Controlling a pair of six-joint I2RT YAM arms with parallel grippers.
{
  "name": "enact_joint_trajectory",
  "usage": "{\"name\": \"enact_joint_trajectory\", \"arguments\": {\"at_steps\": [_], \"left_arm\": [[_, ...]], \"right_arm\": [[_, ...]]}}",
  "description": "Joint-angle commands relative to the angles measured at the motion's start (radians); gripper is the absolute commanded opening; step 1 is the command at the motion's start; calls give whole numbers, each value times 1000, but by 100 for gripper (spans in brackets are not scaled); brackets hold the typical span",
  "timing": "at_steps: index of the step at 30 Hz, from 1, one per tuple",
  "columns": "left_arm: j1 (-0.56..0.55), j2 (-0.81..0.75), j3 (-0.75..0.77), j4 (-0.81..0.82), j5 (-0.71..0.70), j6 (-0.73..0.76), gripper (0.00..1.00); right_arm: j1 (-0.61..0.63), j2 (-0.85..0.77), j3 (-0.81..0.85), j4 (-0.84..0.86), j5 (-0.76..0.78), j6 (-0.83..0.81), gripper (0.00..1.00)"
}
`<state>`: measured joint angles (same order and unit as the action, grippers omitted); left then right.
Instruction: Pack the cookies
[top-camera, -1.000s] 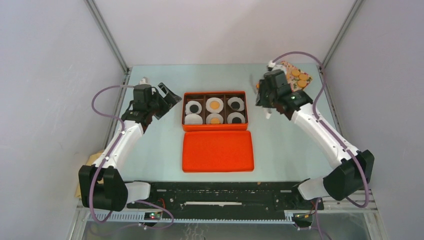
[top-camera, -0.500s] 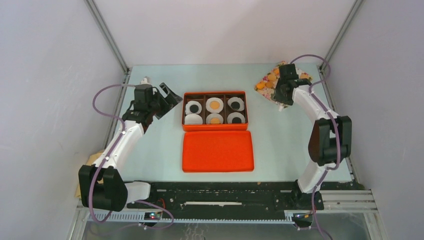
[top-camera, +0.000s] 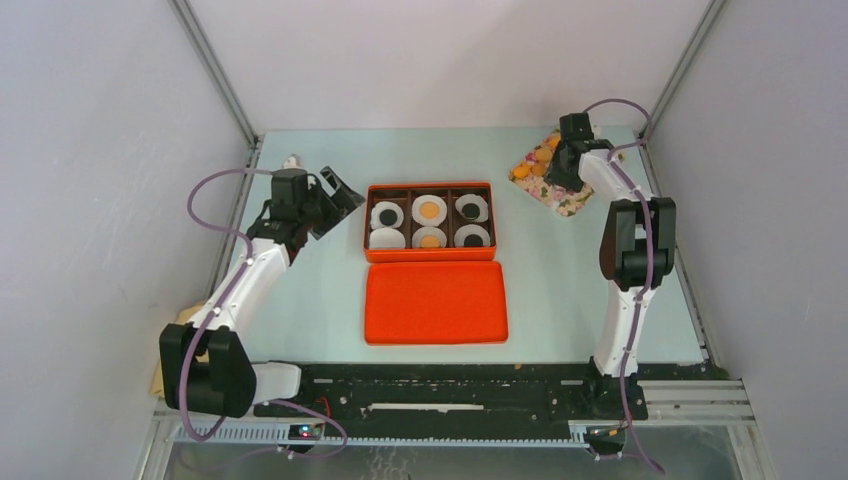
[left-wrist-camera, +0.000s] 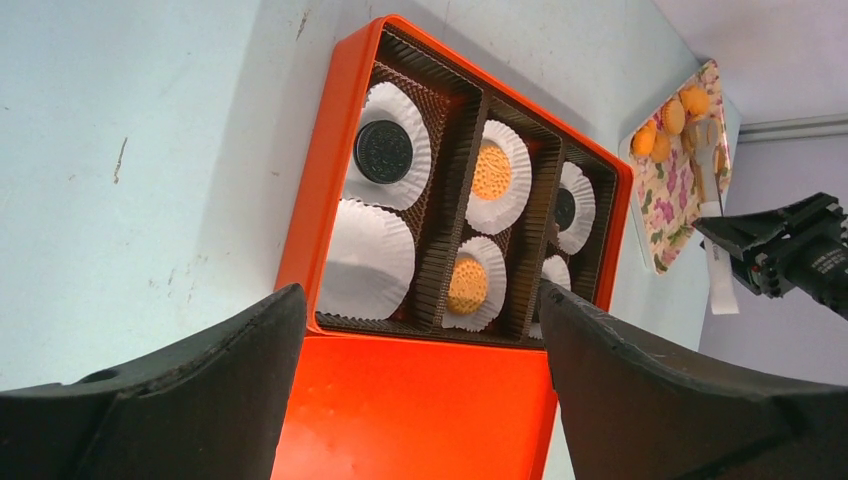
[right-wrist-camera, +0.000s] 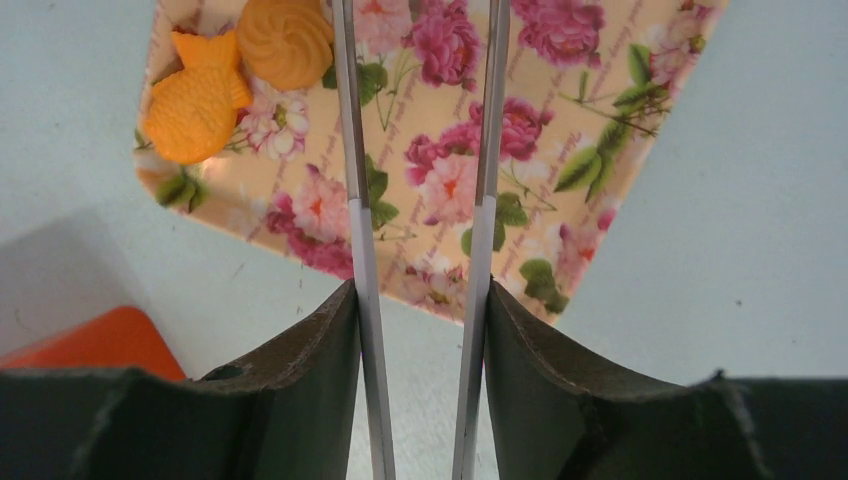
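Observation:
An orange box (top-camera: 430, 185) holds white liners. Its top row holds a dark cookie (left-wrist-camera: 383, 152), an orange cookie (left-wrist-camera: 491, 172) and a dark one; the bottom row has an empty liner (left-wrist-camera: 365, 260), an orange cookie (left-wrist-camera: 464, 286) and a dark one. More orange cookies (top-camera: 540, 160) lie on a floral tray (top-camera: 560, 200) at the far right. My right gripper (right-wrist-camera: 420, 290) is shut on white tongs (right-wrist-camera: 350, 150), whose arms are apart above the tray near a round cookie (right-wrist-camera: 285, 40). My left gripper (left-wrist-camera: 420, 300) is open and empty, left of the box.
The orange box lid (top-camera: 435, 302) lies flat just in front of the box. A fish-shaped orange biscuit (right-wrist-camera: 195, 95) sits beside the round one on the tray. Enclosure walls and frame posts stand close on both sides.
My right arm has swung from beside the box out and back to the floral tray, carrying the tongs. The left arm and the box have not moved.

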<state>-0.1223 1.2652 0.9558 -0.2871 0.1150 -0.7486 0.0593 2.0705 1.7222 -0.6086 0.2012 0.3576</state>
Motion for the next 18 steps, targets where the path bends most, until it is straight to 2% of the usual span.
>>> {"name": "enact_joint_trajectory", "arguments": {"at_steps": [1,12,18], "left_arm": [[-6,8,24,14,-15,31,91],[-5,33,33,17,-7,25,91],[-5,36,29,19,-3,21,91]], "right_arm": [[-13,45,76,15,7,-1,51],[-43,94,190,-29,30,4,49],[-49,80,176,-13,-20,6,35]]}}
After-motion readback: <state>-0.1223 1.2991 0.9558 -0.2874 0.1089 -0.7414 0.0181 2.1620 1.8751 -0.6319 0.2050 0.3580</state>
